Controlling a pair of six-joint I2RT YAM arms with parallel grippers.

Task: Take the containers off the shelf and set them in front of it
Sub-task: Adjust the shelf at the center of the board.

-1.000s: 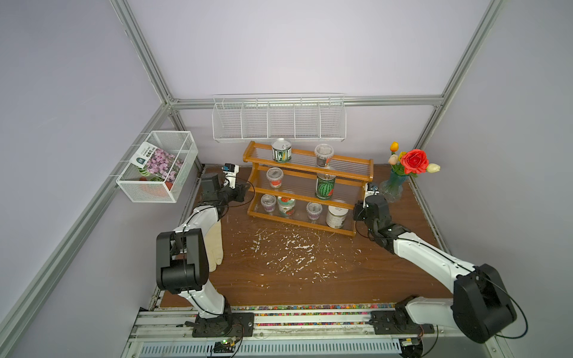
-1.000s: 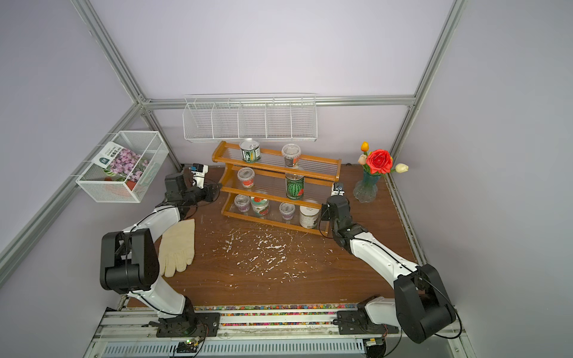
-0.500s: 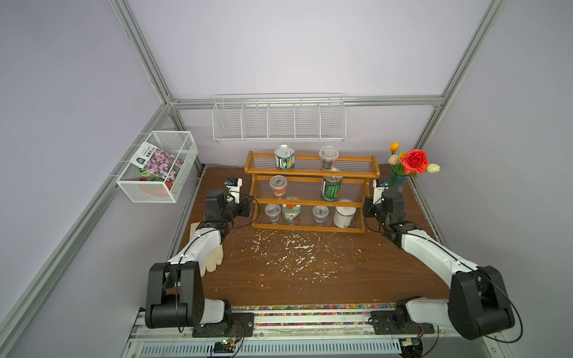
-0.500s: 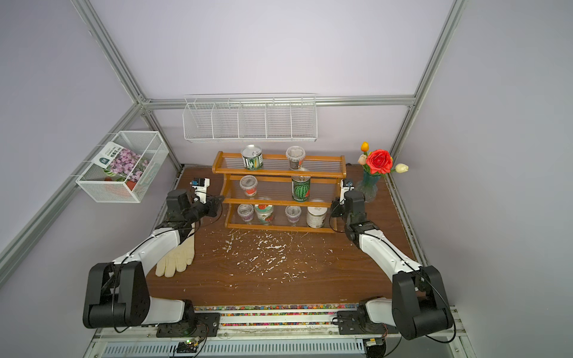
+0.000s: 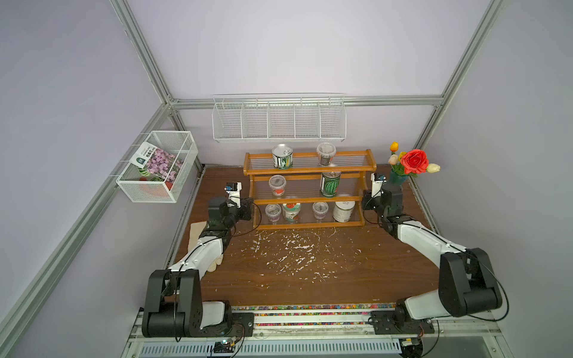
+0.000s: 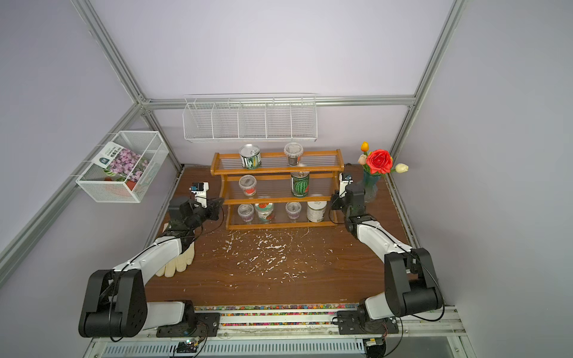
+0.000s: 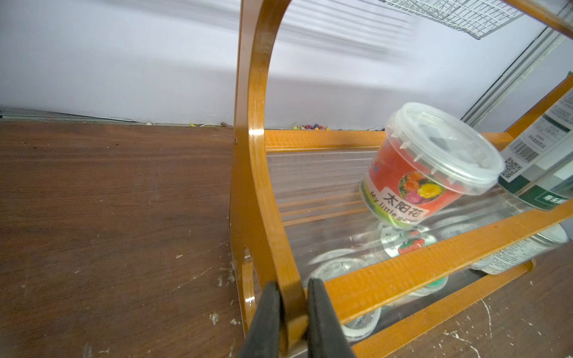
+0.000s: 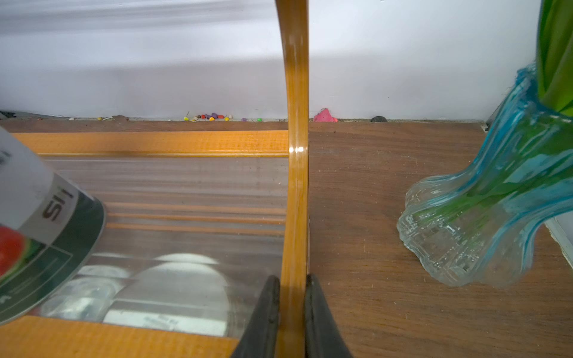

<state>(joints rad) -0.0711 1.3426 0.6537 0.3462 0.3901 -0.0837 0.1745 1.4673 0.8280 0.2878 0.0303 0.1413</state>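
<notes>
The shelf (image 5: 307, 170) (image 6: 276, 170) stands square to the back wall with all the containers on it. A green-striped tin (image 5: 282, 157) and a clear cup (image 5: 325, 154) are on top. A red-labelled cup (image 5: 277, 185) (image 7: 428, 167) and the watermelon tin (image 5: 330, 184) (image 8: 40, 232) share the middle. Two cups, a tomato-lidded tub (image 5: 291, 211) and a white tin (image 5: 343, 211) fill the bottom. My left gripper (image 5: 251, 208) (image 7: 293, 288) is shut on the shelf's left side frame (image 7: 254, 124). My right gripper (image 5: 365, 201) (image 8: 292, 282) is shut on the right side frame (image 8: 294, 124).
A blue-green vase (image 5: 396, 179) (image 8: 483, 217) with flowers stands just right of the right gripper. A pale glove (image 6: 176, 263) lies under the left arm. White crumbs (image 5: 291, 248) litter the wood before the shelf. A wire basket (image 5: 158, 167) and wire rack (image 5: 279, 117) hang on the walls.
The shelf has swung from slanted to square with the back wall, its left end coming forward, both arms moving with it. Both grips stayed shut, and the containers stayed on the tiers.
</notes>
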